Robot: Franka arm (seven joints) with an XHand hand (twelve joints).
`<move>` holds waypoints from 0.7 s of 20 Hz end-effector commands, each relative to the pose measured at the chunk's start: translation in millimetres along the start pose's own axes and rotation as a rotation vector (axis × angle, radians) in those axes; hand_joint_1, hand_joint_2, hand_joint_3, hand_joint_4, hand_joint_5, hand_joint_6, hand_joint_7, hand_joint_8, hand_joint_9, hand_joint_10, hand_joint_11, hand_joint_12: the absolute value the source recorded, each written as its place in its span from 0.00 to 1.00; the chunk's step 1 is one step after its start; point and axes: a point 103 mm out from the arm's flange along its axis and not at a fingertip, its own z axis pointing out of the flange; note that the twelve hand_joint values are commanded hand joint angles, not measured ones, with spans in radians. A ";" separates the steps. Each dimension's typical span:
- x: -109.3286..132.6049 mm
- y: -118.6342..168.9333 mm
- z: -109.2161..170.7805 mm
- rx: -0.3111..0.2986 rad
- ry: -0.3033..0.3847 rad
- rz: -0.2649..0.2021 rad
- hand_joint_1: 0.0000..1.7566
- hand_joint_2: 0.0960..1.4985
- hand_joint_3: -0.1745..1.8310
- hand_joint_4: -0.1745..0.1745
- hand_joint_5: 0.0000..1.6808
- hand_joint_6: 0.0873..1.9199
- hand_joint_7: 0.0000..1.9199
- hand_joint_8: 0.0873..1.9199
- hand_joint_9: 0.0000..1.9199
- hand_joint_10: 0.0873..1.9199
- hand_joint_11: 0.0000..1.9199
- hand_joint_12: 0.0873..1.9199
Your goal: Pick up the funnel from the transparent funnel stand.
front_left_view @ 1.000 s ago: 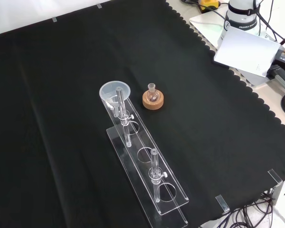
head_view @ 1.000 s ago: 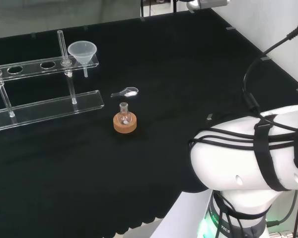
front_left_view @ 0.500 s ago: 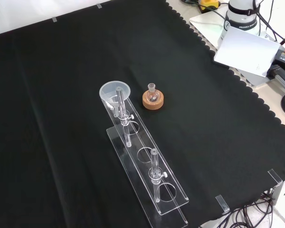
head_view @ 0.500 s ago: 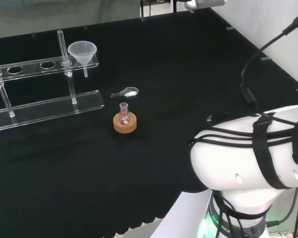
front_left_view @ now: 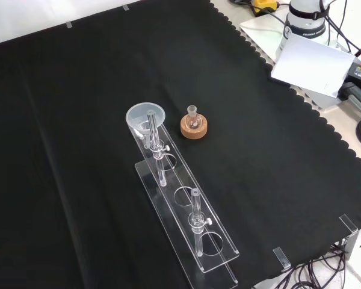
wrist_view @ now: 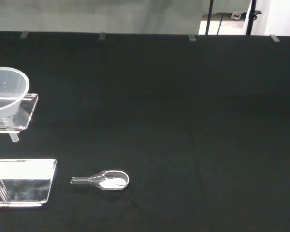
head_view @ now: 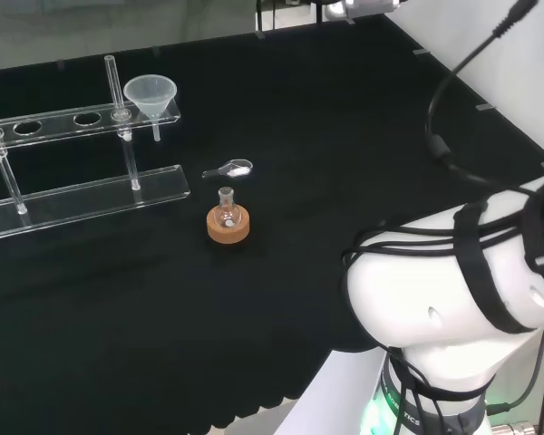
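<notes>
At the end of the transparent funnel stand [head_view: 82, 118], the funnel [head_view: 150, 94] sits in the last hole, its stem hanging below the upper shelf. Whether the hand's fingers are spread or curled cannot be told. Near the stand's foot lie a small clear scoop [wrist_view: 102, 181], apparently holding white powder, and a little flask [front_left_view: 194, 118] on a cork ring [head_view: 228, 227].

We find no text, label, number or sign that can be read on the bench, the glassware or the arm; small print on the arm's base is too small to make out.
</notes>
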 end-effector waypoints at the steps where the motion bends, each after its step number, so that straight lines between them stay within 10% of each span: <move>1: 11.8 66.5 24.6 0.039 0.005 -0.065 0.00 0.73 0.32 0.53 0.11 0.00 0.00 0.18 0.07 0.31 0.05 0.70; 14: 79.2 116.0 62.8 0.123 -0.048 -0.176 0.00 0.72 0.30 0.51 0.12 0.00 0.01 0.21 0.08 0.31 0.04 0.70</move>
